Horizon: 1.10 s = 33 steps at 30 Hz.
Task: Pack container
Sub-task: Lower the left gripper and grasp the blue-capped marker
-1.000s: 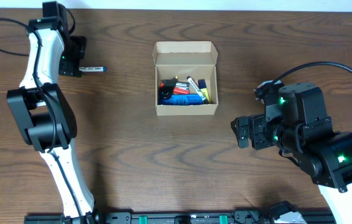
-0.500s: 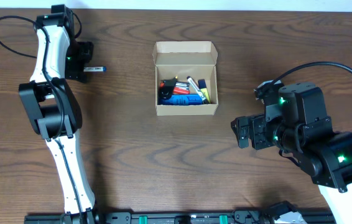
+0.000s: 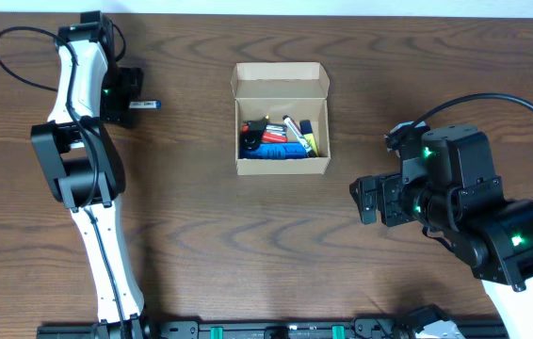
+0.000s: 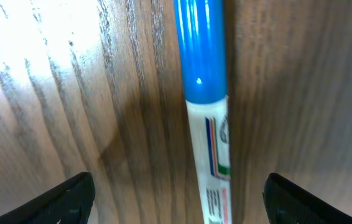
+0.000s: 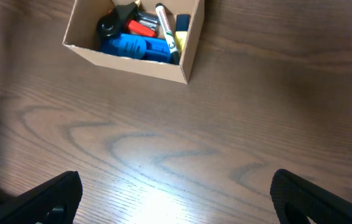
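The container (image 3: pixel 281 118) is a tan cardboard box in the middle of the table, its flap lid open toward the far side. Several pens and markers lie inside it (image 5: pixel 140 32). A marker (image 4: pixel 206 106) with a blue cap and white printed body lies on the wood at the far left (image 3: pixel 147 104). My left gripper (image 4: pixel 179 202) is open and low over the marker's body, one finger (image 4: pixel 64 199) on each side, neither touching it. In the overhead view the left gripper (image 3: pixel 127 100) covers the marker's left end. My right gripper (image 5: pixel 176 199) is open and holds nothing, to the right of the container (image 3: pixel 359 201).
Black cables (image 3: pixel 511 99) loop at the far left (image 3: pixel 8 42) and over the right arm. A black rail (image 3: pixel 276 330) runs along the table's near edge. Bare dark wood lies between the container and each gripper.
The left arm has swung right, bringing its gripper over more of the marker. The marker, the container and the right arm have not moved.
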Tool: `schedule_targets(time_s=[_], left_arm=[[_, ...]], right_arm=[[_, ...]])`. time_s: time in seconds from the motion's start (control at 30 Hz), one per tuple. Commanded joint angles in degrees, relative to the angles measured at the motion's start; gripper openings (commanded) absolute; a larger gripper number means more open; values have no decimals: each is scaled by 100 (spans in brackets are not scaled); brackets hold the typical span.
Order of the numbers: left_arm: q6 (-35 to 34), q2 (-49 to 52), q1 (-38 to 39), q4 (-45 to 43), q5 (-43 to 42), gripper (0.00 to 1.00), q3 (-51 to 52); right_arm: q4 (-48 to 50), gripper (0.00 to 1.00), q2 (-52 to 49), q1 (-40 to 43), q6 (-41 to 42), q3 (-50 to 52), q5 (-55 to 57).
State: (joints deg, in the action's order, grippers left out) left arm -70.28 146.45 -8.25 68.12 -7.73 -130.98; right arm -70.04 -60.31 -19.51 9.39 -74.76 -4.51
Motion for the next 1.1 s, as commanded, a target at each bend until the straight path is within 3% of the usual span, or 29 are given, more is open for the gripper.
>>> schedule_targets(time_s=[0.0,0.17,0.37,0.47,0.63,0.73,0.8,1.07], left_arm=[[-2,201,-13,31,61,87,-129],[-2,234,-13,37,116,77,-129],[17,234,-13,98,208,51,-129],[90,234,-13,157,227,46,-129],[138,232,-13,345,278,28,-129],[275,225,-13,442,271,22,-129],[310,192,-13,560,254,8,-129],[1329,-450,85,763,238,6,-131]], right_arm=[[-4,99,-7,35,-70,11,-2],[-4,99,-7,35,-70,11,-2],[-4,99,-7,35,-70,11,-2],[-7,99,-7,35,-70,11,-2],[-4,99,-7,35,-70,11,-2],[-4,99,-7,35,-70,11,-2],[-4,99,-7,35,-70,11,-2],[-4,99,-7,35,-70,11,-2]])
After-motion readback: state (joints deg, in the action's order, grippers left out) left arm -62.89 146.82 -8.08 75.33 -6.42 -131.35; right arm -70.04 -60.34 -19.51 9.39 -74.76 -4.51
